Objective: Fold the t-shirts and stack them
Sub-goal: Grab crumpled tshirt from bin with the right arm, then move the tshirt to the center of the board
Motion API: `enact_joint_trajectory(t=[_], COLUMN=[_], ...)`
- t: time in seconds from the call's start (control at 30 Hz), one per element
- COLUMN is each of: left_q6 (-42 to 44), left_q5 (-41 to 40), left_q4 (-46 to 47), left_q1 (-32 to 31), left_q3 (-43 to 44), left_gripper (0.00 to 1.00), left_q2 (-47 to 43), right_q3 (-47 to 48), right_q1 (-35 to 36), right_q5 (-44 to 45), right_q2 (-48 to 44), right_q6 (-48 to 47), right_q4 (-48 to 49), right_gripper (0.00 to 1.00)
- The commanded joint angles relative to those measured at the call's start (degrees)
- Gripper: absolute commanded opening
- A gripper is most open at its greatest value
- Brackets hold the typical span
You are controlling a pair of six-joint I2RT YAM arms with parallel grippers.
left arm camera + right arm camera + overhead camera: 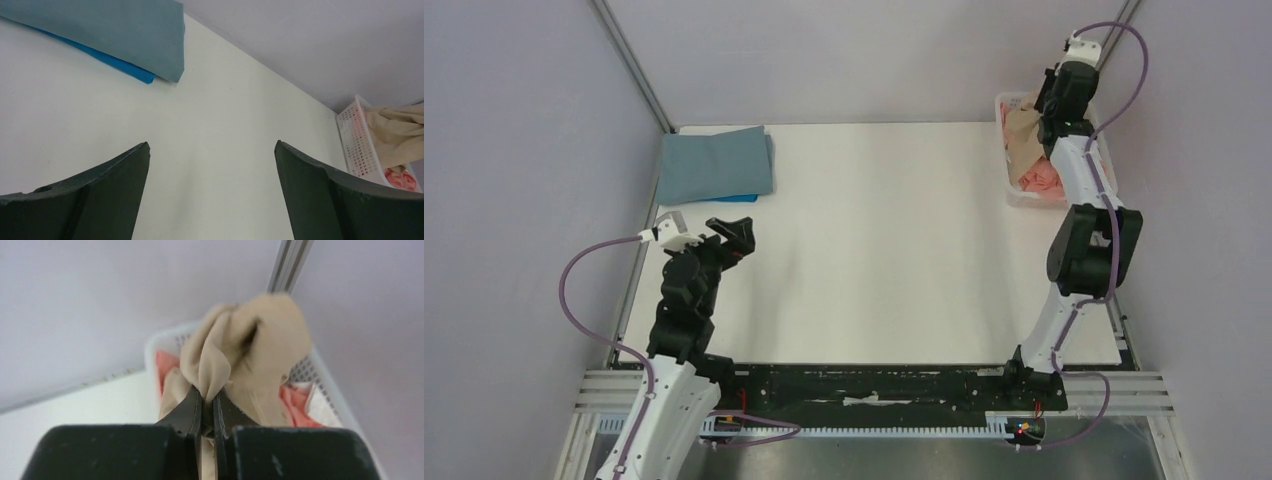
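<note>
R claw (207,409) is clenched tight on a bunch of the tan shirt (250,335). It holds the bunch up above the white basket (327,390), at the far right corner of the counter (884,250). The rest of the tan shirt hangs down into the basket. The pink shirt (295,402) lies in the basket too, under the tan one.

L claw (212,150) is released, fingers wide apart, w/ nothing in it, above the counter near the left edge. Past it, at the far left corner, the grey-blue shirt (714,165) lies folded flat on top of the bright blue shirt (112,61). Only a thin strip of the blue one peeks out.
</note>
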Motion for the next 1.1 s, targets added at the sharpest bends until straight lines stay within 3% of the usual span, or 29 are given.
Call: enact_joint_trajectory(t=[0.0, 0.13, 0.3, 0.6, 0.8, 0.93, 1.03, 1.07], left_q6=[-1.6, -2.6, -2.7, -6.5, -9.5, -12.7, -13.8, -14.6], left_q5=[-0.9, -0.4, -1.1, -2.6, -5.4, -10.4, -11.5, -11.2], left_q4=[1.6, 0.6, -1.2, -6.7, -13.9, -19.6, -20.6, -20.6], left_q1=[-0.1, -0.1, -0.1, -0.1, -0.1, -0.1, -0.1, -0.1], left_q3=[0.2, 1.3, 2.4, 4.6, 7.4, 8.4, 7.7, 7.2], left_gripper=[1.0, 1.0, 1.0, 1.0, 1.0, 0.98, 0.98, 0.98], left_q2=[0.2, 0.7, -0.3, -3.7, -6.4, -7.6, -7.9, -7.6], right_q3=[-4.7, -4.1, 6.7, 8.5, -7.9, -24.6, -44.0, -48.8], right_q1=[0.2, 1.1, 10.8, 29.5, 31.3, 31.3, 31.2, 31.1], right_q5=[-3.6, -8.0, -14.3, -30.7, -29.6, -24.1, -14.0, -12.4], right_q2=[-19.6, -26.1, -26.4, -28.5, -35.9, -45.6, -52.2, -53.0], right_q6=[-0.4, 3.0, 0.7, 4.9, 4.9, 0.1, 2.5, 2.5], right_q4=[12.1, 10.7, 2.5, 9.6, 13.8, 6.7, 8.4, 8.5], right_gripper=[0.0, 0.0, 0.0, 0.0, 0.0, 0.03, 0.35, 0.41])
